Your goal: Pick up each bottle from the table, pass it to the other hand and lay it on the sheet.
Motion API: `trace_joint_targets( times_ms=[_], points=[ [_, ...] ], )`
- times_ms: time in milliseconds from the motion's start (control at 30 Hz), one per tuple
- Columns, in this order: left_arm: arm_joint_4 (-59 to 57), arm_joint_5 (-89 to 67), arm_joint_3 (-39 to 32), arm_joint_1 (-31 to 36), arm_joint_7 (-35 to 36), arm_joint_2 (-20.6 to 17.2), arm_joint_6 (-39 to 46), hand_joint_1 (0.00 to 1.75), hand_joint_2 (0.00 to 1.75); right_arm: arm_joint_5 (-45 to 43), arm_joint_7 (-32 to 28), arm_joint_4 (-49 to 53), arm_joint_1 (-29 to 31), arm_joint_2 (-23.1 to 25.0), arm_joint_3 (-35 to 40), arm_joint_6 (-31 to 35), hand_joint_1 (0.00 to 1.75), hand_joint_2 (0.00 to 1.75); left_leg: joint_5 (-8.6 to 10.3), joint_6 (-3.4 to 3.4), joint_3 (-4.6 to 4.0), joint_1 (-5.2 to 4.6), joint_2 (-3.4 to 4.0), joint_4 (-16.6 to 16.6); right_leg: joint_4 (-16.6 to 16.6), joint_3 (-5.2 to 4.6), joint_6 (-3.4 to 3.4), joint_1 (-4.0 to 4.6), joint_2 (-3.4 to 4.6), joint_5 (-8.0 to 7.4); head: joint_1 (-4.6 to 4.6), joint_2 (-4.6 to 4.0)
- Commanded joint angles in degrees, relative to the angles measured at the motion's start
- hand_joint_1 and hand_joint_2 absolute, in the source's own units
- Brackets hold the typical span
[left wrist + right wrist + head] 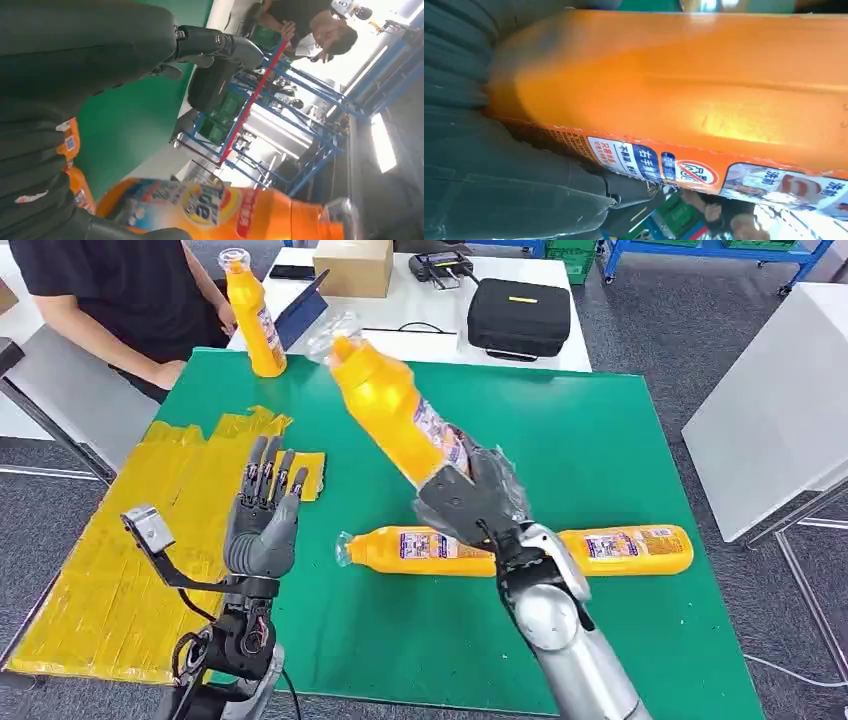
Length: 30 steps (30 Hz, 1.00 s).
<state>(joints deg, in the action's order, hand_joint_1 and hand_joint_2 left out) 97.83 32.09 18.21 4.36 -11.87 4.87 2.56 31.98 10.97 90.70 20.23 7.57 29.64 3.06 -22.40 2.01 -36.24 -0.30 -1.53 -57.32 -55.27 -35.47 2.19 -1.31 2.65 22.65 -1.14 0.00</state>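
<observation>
Right fingers: wrapped round the base end of a yellow bottle [393, 410], thumb and fingers [497, 480] closed on its labelled lower body.
Right hand [472, 502]: raised above the middle of the green table [620, 440], back of the hand toward the camera; the silver forearm rises from the near edge.
Held bottle: tilted, clear cap pointing up and away to the left, lifted clear of the table.
Left fingers [268, 472]: straight, apart, pointing up, holding nothing.
Left hand [262, 520]: upright at the left of the table, palm turned toward the held bottle, well short of touching it.
Lying bottles: two yellow bottles [415, 549] lie end to end across the table beneath the right forearm, the further one [630, 548] toward the right.
Standing bottle [252, 315]: upright at the table's far left corner.
Yellow sheet [130, 540]: spread over the table's left side, just beside the left hand.
Person [120, 300]: in a black top, beside the far left corner.
</observation>
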Motion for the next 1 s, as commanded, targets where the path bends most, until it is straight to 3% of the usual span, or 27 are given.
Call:
trace_joint_targets(
  times_ms=[33, 500, 1000],
  points=[
    [-2.8, 1.7, -3.9, 1.3, 0.5, 0.5, 0.7, 0.00, 1.75, 3.9, 1.9, -12.5, 6.4, 3.1, 7.5, -0.3, 1.75, 1.75, -0.07, -0.10, 0.18, 0.00, 0.21, 0.0, 0.0, 0.13, -0.10, 0.04, 0.01, 0.02, -0.02, 0.00],
    [-1.6, 5.5, -6.6, 0.3, 2.4, 1.9, -1.1, 0.00, 1.75, 12.2, 3.3, -16.8, 6.5, 3.6, 10.8, 1.1, 1.75, 1.75, -0.12, -0.18, 0.21, -0.01, 0.14, 0.0, 0.0, 0.20, -0.19, 0.06, -0.17, 0.10, -0.02, 0.00],
    [-3.4, 13.8, 1.8, 2.3, 7.4, 3.0, -2.0, 0.00, 1.75, 17.0, 2.9, -29.5, 10.9, 10.2, 11.4, 4.5, 1.75, 1.75, -0.09, -0.14, 0.12, 0.00, 0.10, 0.0, 0.0, 0.09, -0.16, 0.04, -0.19, 0.10, 0.00, 0.00]
  ],
)
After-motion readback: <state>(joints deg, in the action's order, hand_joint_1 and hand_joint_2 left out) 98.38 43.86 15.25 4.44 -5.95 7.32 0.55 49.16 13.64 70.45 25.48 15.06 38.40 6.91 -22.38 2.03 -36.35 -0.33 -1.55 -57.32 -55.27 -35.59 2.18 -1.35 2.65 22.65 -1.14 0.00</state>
